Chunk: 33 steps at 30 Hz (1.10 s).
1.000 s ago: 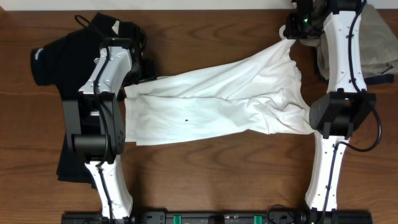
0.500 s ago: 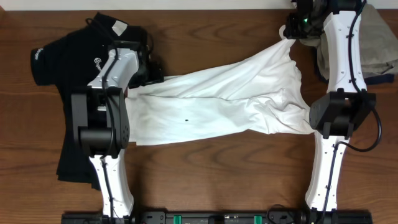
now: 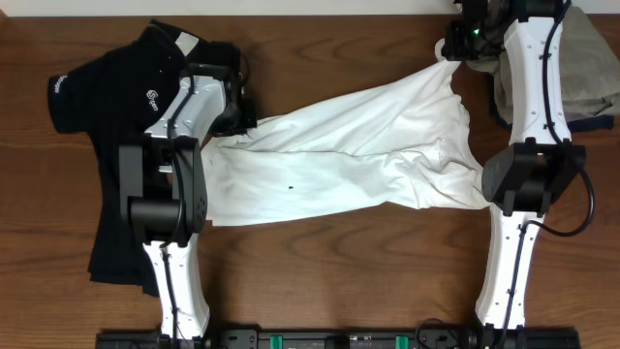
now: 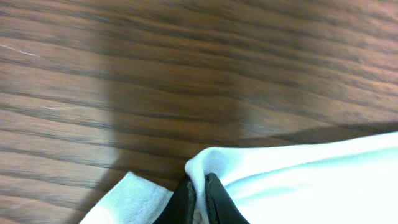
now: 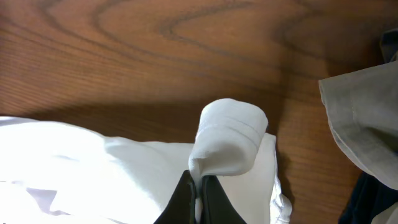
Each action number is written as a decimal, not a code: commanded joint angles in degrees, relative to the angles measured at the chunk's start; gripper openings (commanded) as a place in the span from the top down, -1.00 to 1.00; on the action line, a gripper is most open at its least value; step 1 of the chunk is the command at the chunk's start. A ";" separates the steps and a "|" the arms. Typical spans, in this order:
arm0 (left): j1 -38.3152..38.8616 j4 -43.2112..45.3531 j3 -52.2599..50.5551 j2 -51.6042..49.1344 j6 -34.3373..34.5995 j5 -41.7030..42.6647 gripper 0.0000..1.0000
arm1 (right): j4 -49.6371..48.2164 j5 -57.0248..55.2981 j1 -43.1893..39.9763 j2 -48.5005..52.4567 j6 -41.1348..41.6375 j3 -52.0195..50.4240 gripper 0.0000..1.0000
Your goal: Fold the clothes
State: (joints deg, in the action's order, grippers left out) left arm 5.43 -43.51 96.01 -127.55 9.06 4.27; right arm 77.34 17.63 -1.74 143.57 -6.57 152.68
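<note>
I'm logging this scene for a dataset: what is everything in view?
T-shirt: one, white, stretched across the middle.
shirt: one, black with white logo, left end.
garment pile: one, khaki, far right corner.
table: one, dark brown wood, under everything.
left arm: one, white and black, over the shirt's edge.
right arm: one, white and black, right side.
left claw: one, black, shut on the T-shirt's left end.
right claw: one, black, shut on the T-shirt's far right corner.

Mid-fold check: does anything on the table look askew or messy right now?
The white T-shirt is not flat: it stretches diagonally between the left gripper and right gripper, both pinching it, and bunches into twisted wrinkles by the right arm. A small dark speck marks the cloth.
</note>
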 commanded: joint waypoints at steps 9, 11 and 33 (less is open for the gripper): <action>-3.50 -2.54 4.63 6.71 -0.46 -6.91 0.88 | 2.86 0.68 0.63 -2.25 -0.72 1.09 0.98; -3.67 -3.80 4.63 7.45 -0.46 -6.91 0.88 | 5.35 0.72 0.63 -2.25 -0.28 1.09 0.98; -3.76 -22.03 1.66 8.07 -0.13 -6.80 0.88 | 20.00 -4.20 0.76 -2.47 4.13 -9.22 0.97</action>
State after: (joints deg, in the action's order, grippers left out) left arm 2.02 -64.66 99.35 -120.42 8.97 -1.56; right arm 97.21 16.75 -1.72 143.17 -4.99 144.92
